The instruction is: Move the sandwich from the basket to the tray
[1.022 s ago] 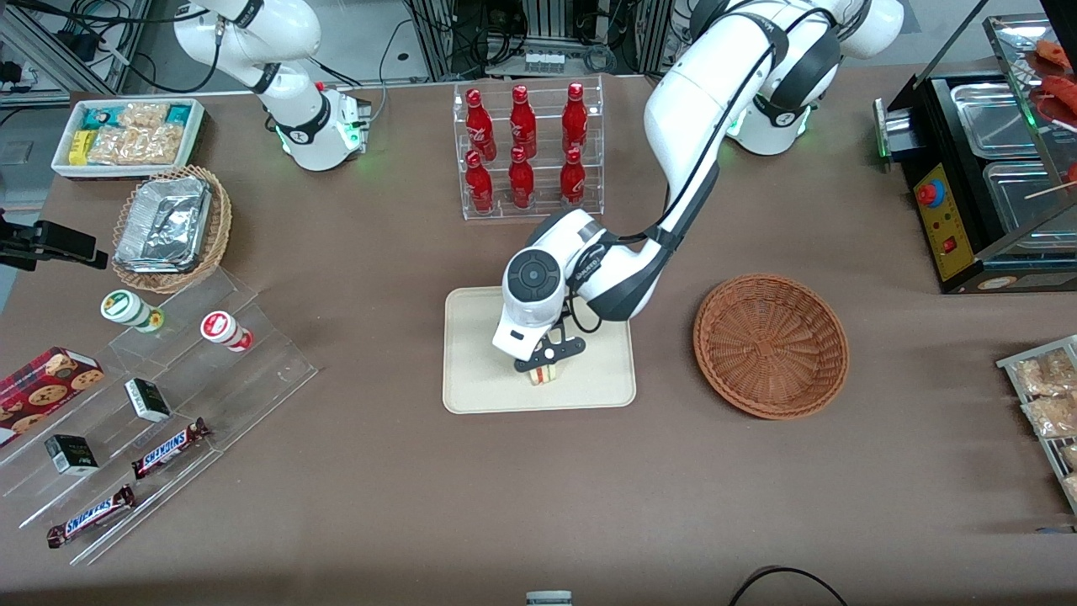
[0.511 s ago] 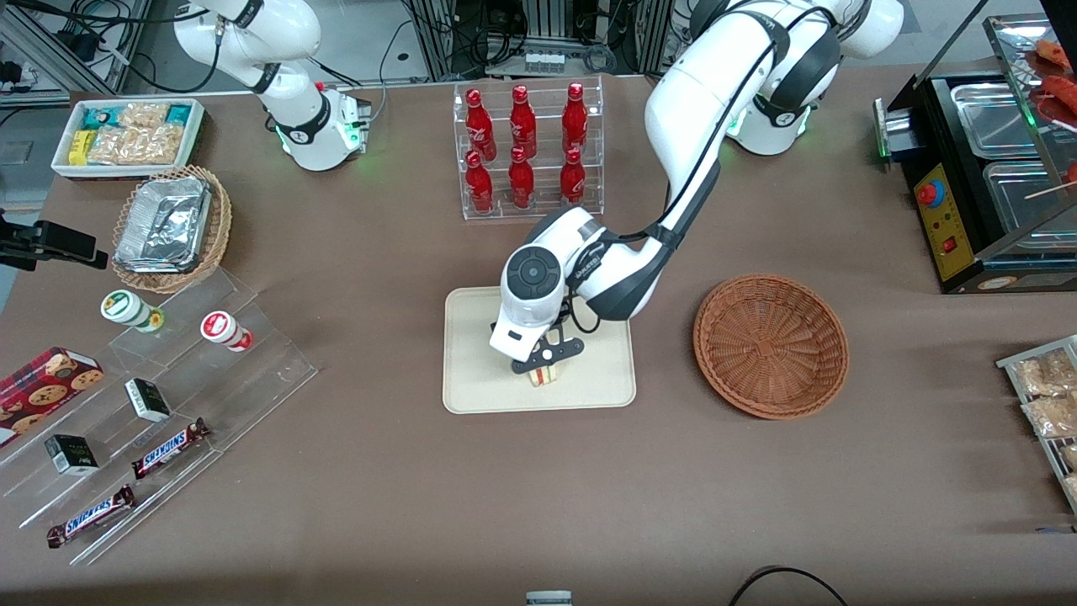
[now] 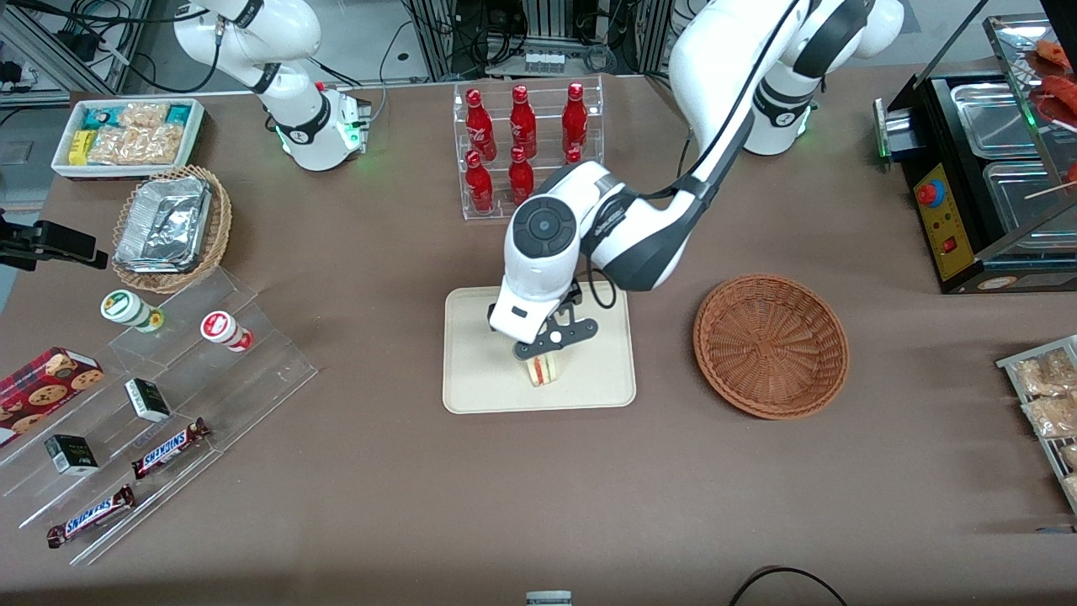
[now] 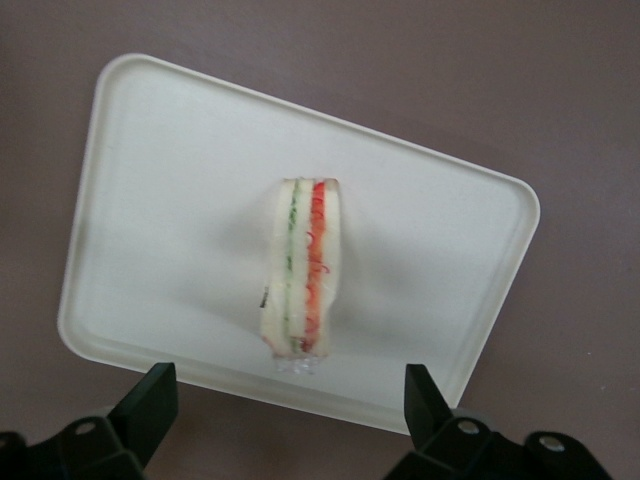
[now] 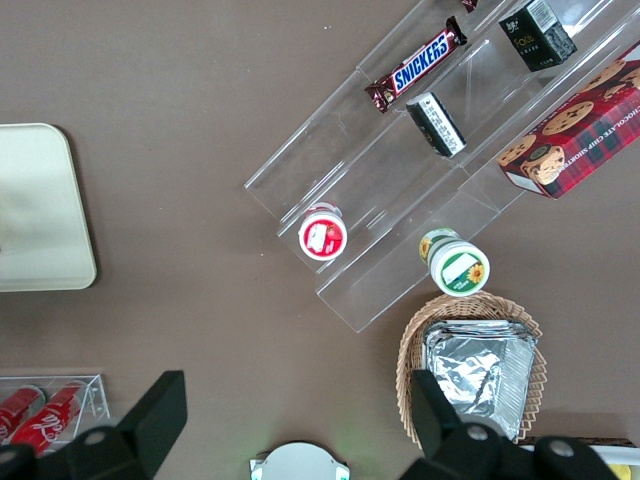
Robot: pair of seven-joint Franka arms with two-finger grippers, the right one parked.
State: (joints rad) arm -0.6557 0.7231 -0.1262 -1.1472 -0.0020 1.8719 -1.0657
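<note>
Sandwich (image 3: 544, 369) on tray (image 3: 480, 379), standing on edge, released.
Wedge sits near the tray's middle, a bit toward the edge nearer the front camera; wrist view shows sandwich (image 4: 301, 268) with green and red filling stripes up, tray (image 4: 160, 200) bare around it. Gripper (image 3: 551, 338) hovers well above it, fingers (image 4: 150, 400) spread wide, one each side, not touching the bread. Wicker basket (image 3: 770, 345) is on the table beside the tray, toward the working arm's end, apart from it, nothing in it. Red bottle rack (image 3: 526, 151) is farther from the front camera than the tray, partly covered by the arm. Snickers bars (image 3: 168, 448) on clear acrylic steps (image 3: 252, 370) toward the parked arm's end.
</note>
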